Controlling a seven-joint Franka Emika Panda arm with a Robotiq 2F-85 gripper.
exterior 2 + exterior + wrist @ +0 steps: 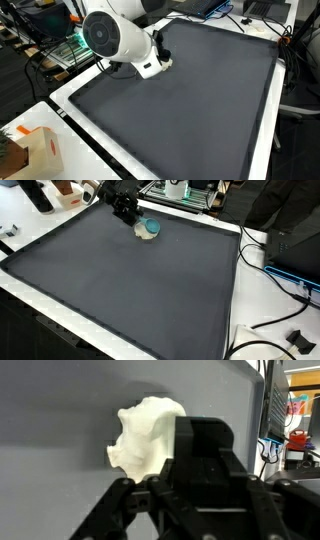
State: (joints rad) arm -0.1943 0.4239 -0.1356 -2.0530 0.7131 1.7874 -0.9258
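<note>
Close to one edge of the dark mat (120, 290), the gripper (127, 211) hangs just beside a white and teal lump (148, 229); whether its jaws are apart I cannot tell.

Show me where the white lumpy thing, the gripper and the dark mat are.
white lumpy thing (147, 438): wrist view, middle of its visible surface.
gripper (133, 218): in an exterior view, between its fingertips.
dark mat (150, 290): in an exterior view, bare middle.
</note>
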